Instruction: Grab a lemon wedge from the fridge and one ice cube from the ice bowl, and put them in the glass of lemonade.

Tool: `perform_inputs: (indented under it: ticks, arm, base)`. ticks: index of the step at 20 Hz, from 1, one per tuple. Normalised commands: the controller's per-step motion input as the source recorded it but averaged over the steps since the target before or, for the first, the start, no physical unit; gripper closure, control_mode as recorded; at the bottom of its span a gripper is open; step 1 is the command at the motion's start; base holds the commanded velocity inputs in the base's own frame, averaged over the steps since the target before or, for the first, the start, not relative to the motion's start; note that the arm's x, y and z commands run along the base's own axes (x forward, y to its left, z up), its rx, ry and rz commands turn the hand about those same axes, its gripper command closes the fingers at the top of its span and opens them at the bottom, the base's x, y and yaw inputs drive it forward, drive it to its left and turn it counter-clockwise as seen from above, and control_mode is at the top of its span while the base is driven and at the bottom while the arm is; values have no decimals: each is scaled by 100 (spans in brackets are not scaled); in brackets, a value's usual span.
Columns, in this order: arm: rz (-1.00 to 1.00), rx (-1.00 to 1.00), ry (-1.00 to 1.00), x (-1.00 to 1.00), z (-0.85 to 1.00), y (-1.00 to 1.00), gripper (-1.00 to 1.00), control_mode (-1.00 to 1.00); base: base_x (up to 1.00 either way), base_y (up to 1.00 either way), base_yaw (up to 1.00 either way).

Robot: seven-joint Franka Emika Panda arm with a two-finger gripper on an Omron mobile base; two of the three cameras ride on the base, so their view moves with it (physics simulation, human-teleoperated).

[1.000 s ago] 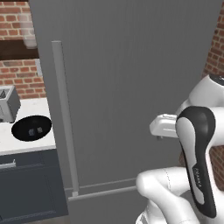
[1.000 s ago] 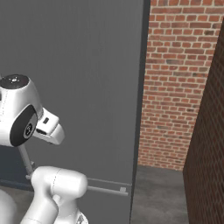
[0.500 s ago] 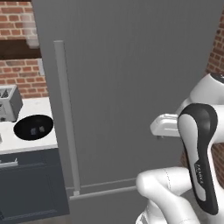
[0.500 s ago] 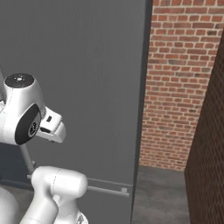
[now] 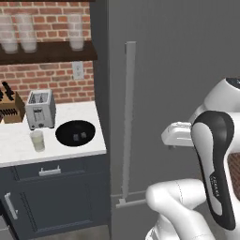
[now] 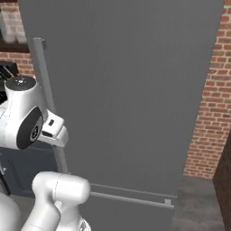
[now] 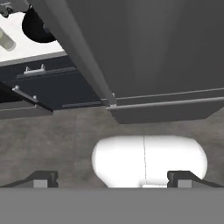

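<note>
No legible text or labels anywhere.

Ice bowl [image 5: 75, 133] on counter [image 5: 18, 146] left of fridge [image 5: 178, 70]; glass of lemonade [image 5: 37, 140] left of bowl; toaster [image 5: 40, 108] behind.

Your white countertop [image 5: 18, 147] carries a silver toaster [image 5: 39, 109], wide black ice bowl [image 5: 75, 133], small lemonade glass [image 5: 37, 140] and knife block [image 5: 10, 104].

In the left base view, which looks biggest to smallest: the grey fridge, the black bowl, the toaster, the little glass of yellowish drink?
1. Tall matte grey fridge
2. Wide shallow black ice bowl
3. Silver toaster
4. Small clear glass of lemonade
</note>
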Motion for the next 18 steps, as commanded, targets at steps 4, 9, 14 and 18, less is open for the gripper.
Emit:
perform_inputs:
  ticks: [4,9,14,18]
  arm:
    - [0,0,0,0,0,0,-100,100]
    - [0,0,0,0,0,0,-100,100]
    - [0,0,0,0,0,0,-100,100]
    - [0,0,0,0,0,0,-100,100]
  base:
    - [0,25,-10]
    - [-23,-1,-15]
    - [-31,0,-21]
    - [-52,1,-13]
